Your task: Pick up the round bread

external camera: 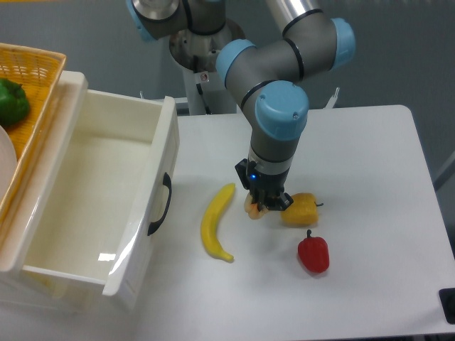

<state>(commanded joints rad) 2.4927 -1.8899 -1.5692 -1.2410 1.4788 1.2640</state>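
Your gripper (264, 207) covers the bread (252, 208), between banana (216, 222) and yellow pepper (300, 209); its heading and the jaws' state can't be told.

At frame center the end effector (266, 206) covers the round bread (252, 209), mostly hiding it, between a banana (215, 224) and yellow pepper (301, 209) on the tabletop (370, 163).

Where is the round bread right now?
The small orange-and-cream toy round bread is at the gripper, mostly hidden by it so that whether it is held can't be told, between the yellow plastic banana on its left in the picture and the yellow toy bell pepper on its right.
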